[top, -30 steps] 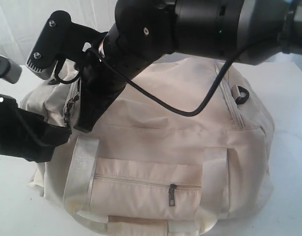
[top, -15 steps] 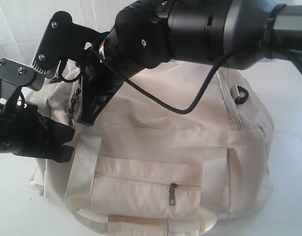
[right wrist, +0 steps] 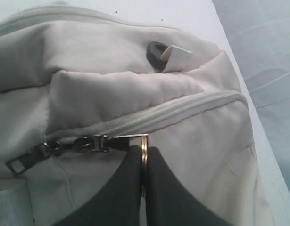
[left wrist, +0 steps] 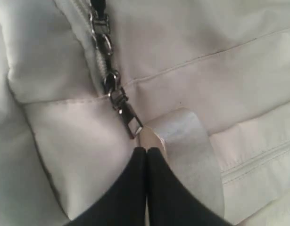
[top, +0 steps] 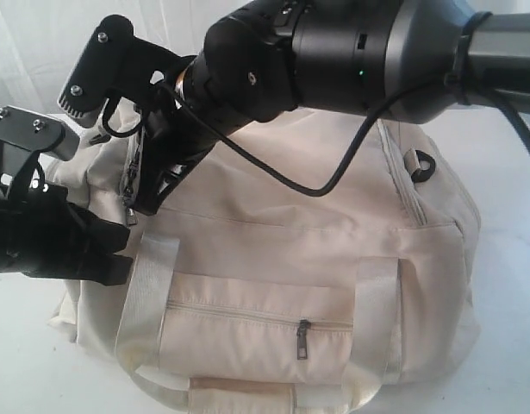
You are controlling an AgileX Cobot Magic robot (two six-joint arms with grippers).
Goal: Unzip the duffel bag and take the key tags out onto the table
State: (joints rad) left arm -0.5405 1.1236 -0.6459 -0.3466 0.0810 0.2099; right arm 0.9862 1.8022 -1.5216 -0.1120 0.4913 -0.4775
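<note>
**Both grippers closed at the main zip**

Duffel bag (top: 316, 250) sat on the white table (top: 514, 293), front pocket toward the exterior camera, its lower edge cut off by the frame. Right gripper (right wrist: 144, 149) was clamped on a metal zipper pull (right wrist: 144, 140), seen edge-on between the fingers. Left gripper (left wrist: 145, 151) was pinched closed just beside the second pull (left wrist: 128, 120) and the webbing handle (left wrist: 182, 141); couldn't tell if it caught any fabric. Right arm (top: 333, 52) blocked the bag's top in the exterior view. Visible zip run was closed, interior hidden.

duffel bag (top: 333, 250) on the table (top: 23, 371), left gripper (top: 118, 257) at its left end, right gripper (top: 150, 203) above, on zipper pull (right wrist: 144, 140)
</note>
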